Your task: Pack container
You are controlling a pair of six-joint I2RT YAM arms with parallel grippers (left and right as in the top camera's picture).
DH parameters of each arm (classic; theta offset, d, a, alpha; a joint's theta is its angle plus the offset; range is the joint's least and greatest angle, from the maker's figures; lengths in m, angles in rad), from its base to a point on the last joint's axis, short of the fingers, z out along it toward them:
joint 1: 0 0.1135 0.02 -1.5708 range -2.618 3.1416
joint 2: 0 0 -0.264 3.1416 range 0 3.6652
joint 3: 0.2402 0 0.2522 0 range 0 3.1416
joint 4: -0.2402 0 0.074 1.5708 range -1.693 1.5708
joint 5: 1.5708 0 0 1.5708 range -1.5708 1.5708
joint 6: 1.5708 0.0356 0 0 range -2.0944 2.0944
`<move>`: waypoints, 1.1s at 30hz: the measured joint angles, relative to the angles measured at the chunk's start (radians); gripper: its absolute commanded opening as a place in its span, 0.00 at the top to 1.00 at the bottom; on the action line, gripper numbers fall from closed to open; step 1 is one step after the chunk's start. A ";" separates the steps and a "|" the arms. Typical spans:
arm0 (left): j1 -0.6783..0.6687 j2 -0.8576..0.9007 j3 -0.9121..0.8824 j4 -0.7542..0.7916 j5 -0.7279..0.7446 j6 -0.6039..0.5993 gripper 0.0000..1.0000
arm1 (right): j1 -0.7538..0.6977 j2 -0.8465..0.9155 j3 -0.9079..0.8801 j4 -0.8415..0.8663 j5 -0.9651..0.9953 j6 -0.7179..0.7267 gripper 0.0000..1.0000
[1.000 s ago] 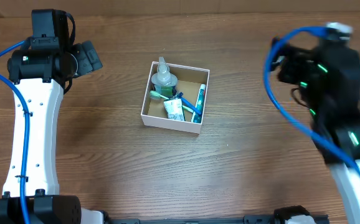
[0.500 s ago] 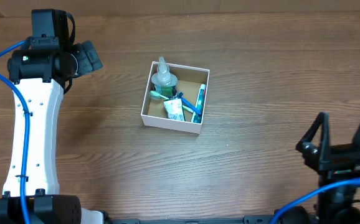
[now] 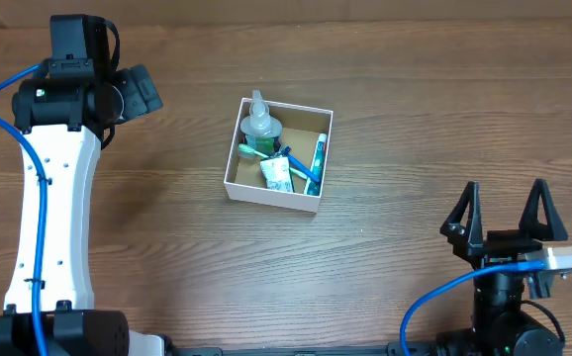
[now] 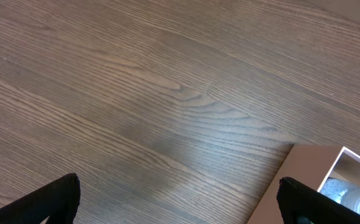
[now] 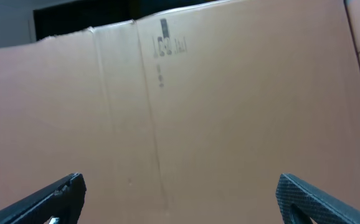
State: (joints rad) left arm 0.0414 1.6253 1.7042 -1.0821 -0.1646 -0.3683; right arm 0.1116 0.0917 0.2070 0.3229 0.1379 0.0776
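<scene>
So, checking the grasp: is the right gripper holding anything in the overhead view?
No, the right gripper is open and empty, well apart from the container.

Square white container [image 3: 277, 193], brown inside, lidless, mid-table, toiletries inside

Wood right across the surface [image 4: 136, 93]: brown, strongly grained, smooth, with a soft low sheen. The container [image 3: 266, 195] is cardboard, matt white on the outer walls and raw brown inside. In it stands a clear bottle [image 3: 259, 123], translucent plastic by the look, slightly glossy. The left arm [image 3: 53, 218] wears a smooth white shell, with matt black housings up top. The right gripper [image 3: 505, 188] has matt black fingers. A shiny blue cable [image 3: 434, 294] loops beside it. The right wrist camera fills with a cardboard sheet [image 5: 230, 124]: plain brown, matt, creased.
</scene>
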 measured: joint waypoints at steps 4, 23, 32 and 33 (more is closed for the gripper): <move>0.000 0.000 0.000 0.000 0.000 0.000 0.00 | -0.016 -0.051 -0.060 0.005 0.000 0.000 0.00; 0.000 0.000 0.000 0.000 0.000 0.000 0.00 | -0.021 -0.077 -0.189 -0.112 -0.002 0.000 0.00; 0.000 0.000 0.000 0.000 0.000 0.000 0.00 | -0.021 -0.079 -0.189 -0.325 -0.057 -0.023 0.00; 0.000 0.000 0.000 0.000 0.000 0.000 0.00 | -0.021 -0.079 -0.189 -0.353 -0.069 -0.027 0.00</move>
State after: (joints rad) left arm 0.0414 1.6253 1.7042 -1.0817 -0.1642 -0.3683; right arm 0.0902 0.0132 0.0181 -0.0303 0.0692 0.0502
